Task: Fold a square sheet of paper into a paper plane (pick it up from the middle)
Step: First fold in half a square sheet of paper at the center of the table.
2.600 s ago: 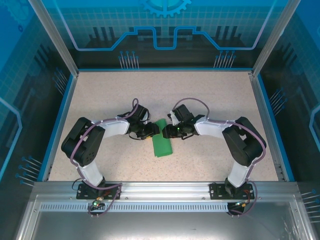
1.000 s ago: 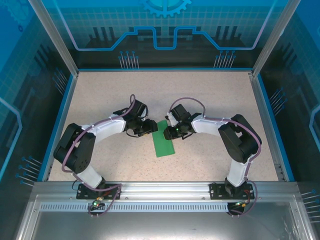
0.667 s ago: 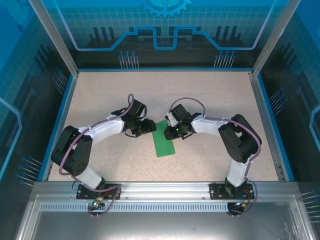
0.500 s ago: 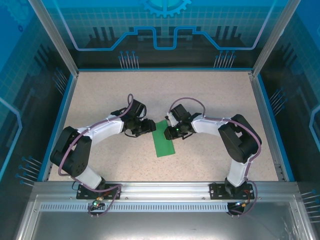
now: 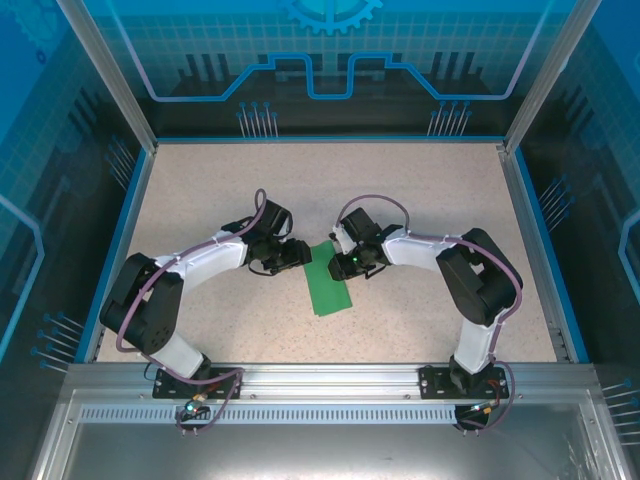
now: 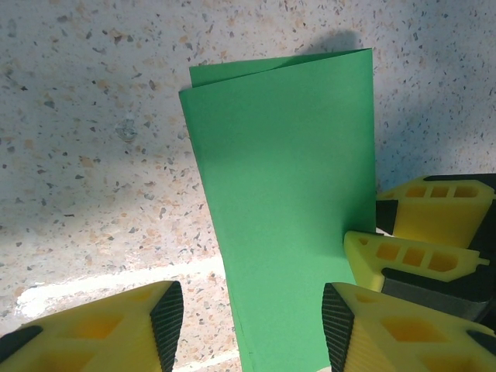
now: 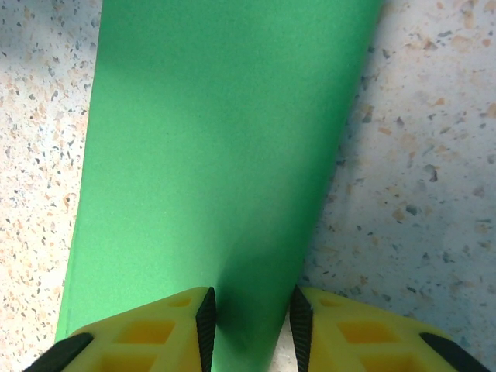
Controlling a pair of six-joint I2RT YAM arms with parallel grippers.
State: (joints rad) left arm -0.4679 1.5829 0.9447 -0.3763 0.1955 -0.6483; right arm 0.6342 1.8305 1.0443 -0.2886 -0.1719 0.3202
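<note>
The square sheet of paper [image 5: 327, 285], folded flat, is judged light and limp, best pinched at an edge; left pincer [image 6: 252, 310] released, right pincer [image 7: 252, 318] narrowly parted.

Top camera looks down, wrist cameras close, sharing green paper [image 5: 327, 283]

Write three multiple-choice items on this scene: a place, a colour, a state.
1. Where is the paper? A) between the left gripper and right gripper B) at the far-left corner C) held in the air
2. The left gripper's fingers are: A) red B) yellow C) white
3. The paper is: A) crumpled B) one flat layer C) folded, two layers
1 A: the top view shows it on the table between them. 2 B: yellow in the left wrist view. 3 C: two edges show at one end.
</note>
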